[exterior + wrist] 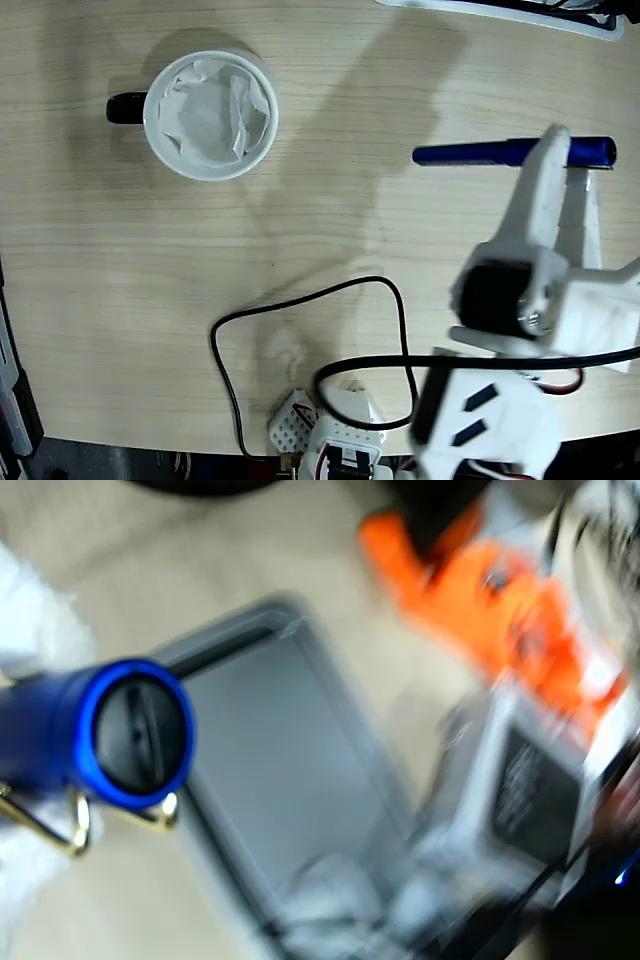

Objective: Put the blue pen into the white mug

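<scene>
The white mug [210, 115] stands at the upper left of the fixed view, its black handle pointing left and crumpled white paper inside. The blue pen [470, 153] lies level far to the right of the mug, and my white gripper [558, 152] is shut across its right part. In the wrist view the pen's round blue end [135, 735] fills the left side, seen end-on, with its wire clip [60, 830] below. I cannot tell whether the pen is resting on the table or lifted off it.
A black cable [400, 320] loops over the wooden table between the arm's base and the mug. A white-edged object [520, 12] sits at the top right edge. The blurred wrist view shows a grey tray [290, 780] and something orange [480, 590] beyond.
</scene>
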`<act>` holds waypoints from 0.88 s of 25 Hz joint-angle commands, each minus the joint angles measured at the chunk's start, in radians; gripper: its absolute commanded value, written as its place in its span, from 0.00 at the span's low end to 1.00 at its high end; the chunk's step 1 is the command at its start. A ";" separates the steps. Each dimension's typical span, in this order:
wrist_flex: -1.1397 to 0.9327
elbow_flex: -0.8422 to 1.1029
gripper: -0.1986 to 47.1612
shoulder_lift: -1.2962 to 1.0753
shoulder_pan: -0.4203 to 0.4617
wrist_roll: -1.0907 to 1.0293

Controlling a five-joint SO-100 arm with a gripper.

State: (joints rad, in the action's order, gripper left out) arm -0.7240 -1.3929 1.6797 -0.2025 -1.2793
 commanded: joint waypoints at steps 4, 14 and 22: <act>0.296 -0.244 0.01 0.202 0.078 -0.135; 0.664 -0.595 0.01 0.396 0.272 -0.282; 0.922 -0.810 0.01 0.479 0.419 -0.310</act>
State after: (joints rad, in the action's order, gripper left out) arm 0.1074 -2.1614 2.0816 0.1764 -1.5631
